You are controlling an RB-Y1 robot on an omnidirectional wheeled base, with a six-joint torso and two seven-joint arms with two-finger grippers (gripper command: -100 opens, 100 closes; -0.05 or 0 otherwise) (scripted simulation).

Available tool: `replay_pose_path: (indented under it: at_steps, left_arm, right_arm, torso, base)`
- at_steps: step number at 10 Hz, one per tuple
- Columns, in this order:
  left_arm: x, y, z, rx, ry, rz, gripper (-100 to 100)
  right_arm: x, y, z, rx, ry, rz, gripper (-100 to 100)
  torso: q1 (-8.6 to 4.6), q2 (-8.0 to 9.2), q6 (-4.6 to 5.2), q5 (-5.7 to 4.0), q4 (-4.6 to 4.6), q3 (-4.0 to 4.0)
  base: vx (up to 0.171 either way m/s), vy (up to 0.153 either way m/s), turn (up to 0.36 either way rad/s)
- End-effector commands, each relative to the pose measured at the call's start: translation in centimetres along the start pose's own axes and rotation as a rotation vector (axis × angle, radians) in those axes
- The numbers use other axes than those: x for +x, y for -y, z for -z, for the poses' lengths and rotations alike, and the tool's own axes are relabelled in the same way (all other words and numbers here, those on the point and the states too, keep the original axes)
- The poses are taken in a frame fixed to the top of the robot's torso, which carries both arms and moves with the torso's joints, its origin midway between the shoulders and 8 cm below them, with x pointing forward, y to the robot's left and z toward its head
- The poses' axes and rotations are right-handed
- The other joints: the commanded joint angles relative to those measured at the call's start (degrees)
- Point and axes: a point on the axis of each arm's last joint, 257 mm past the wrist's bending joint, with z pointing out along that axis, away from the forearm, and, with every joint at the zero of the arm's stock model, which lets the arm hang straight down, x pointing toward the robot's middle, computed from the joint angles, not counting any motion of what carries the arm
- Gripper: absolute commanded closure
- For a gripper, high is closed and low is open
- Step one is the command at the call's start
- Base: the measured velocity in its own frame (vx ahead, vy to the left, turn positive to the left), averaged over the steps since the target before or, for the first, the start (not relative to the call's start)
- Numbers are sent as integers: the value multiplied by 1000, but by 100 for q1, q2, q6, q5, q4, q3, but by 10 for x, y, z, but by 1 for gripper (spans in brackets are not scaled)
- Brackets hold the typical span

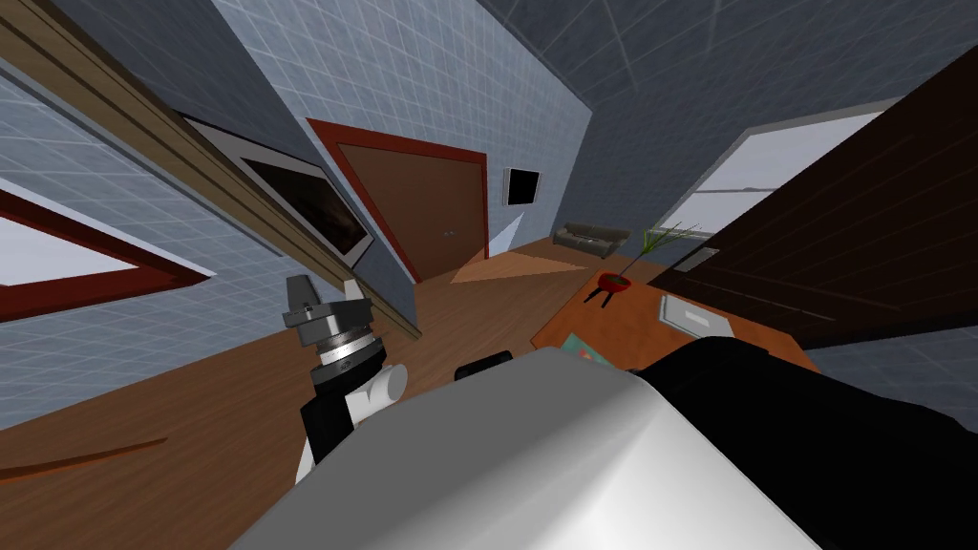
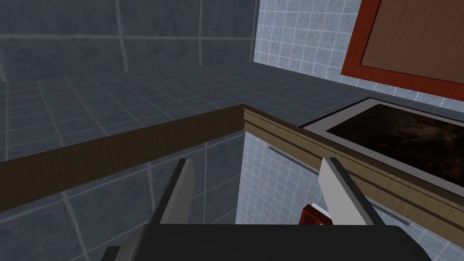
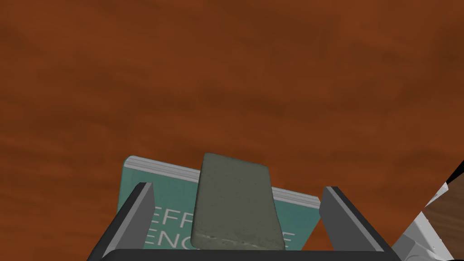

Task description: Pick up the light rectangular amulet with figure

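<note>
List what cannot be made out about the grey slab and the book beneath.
Right wrist view, amulet: surface too faint to show any figure; near end hidden by the right gripper.
Right wrist view, book title: middle letters covered by the amulet, lower line cut by the gripper.

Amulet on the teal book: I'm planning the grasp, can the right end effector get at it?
Probably yes: the amulet lies between the right end effector's open fingers, atop the book, with nothing covering it.
</note>
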Motion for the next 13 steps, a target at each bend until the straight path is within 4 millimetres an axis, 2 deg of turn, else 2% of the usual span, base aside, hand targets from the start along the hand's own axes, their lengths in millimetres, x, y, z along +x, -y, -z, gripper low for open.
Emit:
replay_pose_path:
  at_steps: [1, 2, 4, 5, 6, 10, 11, 12, 13]
  left_arm:
    - [0, 0, 0, 0, 0, 0, 0]
    - [0, 0, 0, 0, 0, 0, 0]
    - [0, 0, 0, 0, 0, 0, 0]
    - [0, 0, 0, 0, 0, 0, 0]
    - [0, 0, 0, 0, 0, 0, 0]
    - [0, 0, 0, 0, 0, 0, 0]
    - [0, 0, 0, 0, 0, 0, 0]
    - [0, 0, 0, 0, 0, 0, 0]
    - [0, 0, 0, 0, 0, 0, 0]
  right_arm:
    - [0, 0, 0, 0, 0, 0, 0]
    - [-3, -9, -11, 0, 3, -8, -100]
    - [-6, -20, -25, 0, 5, -18, -100]
    - [-7, -17, -21, -4, 6, -13, -100]
    - [-7, -17, -21, -1, 5, -14, 100]
    - [-7, -18, -21, -4, 6, -14, 100]
    - [-7, -18, -21, -3, 6, -14, 0]
    - [-2, -7, -8, 0, 2, -6, 100]
    - [-2, -7, -8, 0, 2, -6, 100]
  torso:
    - [0, 0, 0, 0, 0, 0]
    - [-9, 19, 1, -3, 5, 12]
    - [-35, 37, 0, -9, 9, 22]
    - [-41, 41, 1, -11, 10, 25]
    - [-30, 39, 2, -8, 10, 24]
    - [-29, 34, -1, -9, 11, 22]
    - [-30, 34, -1, -10, 10, 21]
    - [-30, 33, -1, -10, 10, 21]
    - [-16, 28, 3, -3, 9, 18]
  base:
    - [12, 6, 0]
    - [-8, -31, 49]
    - [-19, -63, 66]
    - [-11, -32, 15]
    - [-2, -6, -3]
    - [0, 0, 0]
    - [0, 0, 0]
    - [20, 45, -94]
    - [24, 57, -48]
